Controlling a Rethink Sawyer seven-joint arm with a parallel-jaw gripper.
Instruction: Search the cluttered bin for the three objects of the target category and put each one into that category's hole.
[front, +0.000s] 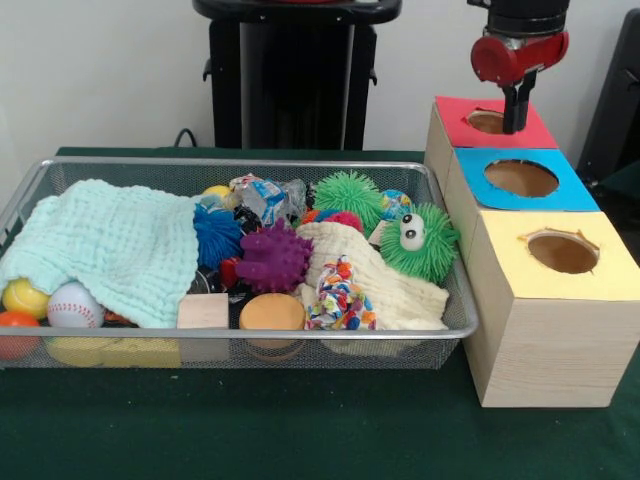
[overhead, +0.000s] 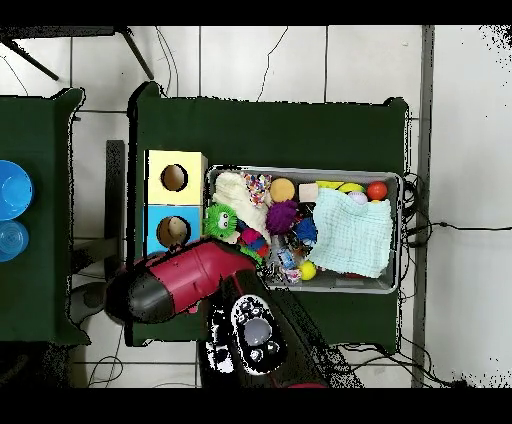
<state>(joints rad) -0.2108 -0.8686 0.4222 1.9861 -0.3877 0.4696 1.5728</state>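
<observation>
Hanging directly over the red-topped hole (front: 487, 121) at the far end of the wooden sorting box (front: 545, 330), the tool (front: 516, 118) has its dark fingers pointing straight down at the opening, and they read as drawn together into one narrow stem with nothing visible between them. That stance fits a drop just made or a pause before going back for more, though which of the two cannot be judged. The box stands just beside the wire mesh bin (front: 455, 325) on the green counter (front: 300, 430), its blue hole (front: 521, 178) and yellow hole (front: 562, 252) lined up along the bin's short side so each category has a short carry. Whatever category the red hole stands for, its candidates lie in the bin, tangled with the rest: a green googly-eyed puffer (front: 420, 243) against the corner nearest the box, a green spiky ball (front: 349, 197) by the far rim, a purple spiky ball (front: 272, 258) in the middle, a blue spiky ball (front: 215, 235) beside it. A mint muslin cloth (front: 120, 250) covers the end away from the box and a cream cloth (front: 385, 285) drapes the near part, so things may lie hidden beneath. A baseball (front: 74, 305) and a yellow ball (front: 24, 297) peek out at the mint cloth's edge.
</observation>
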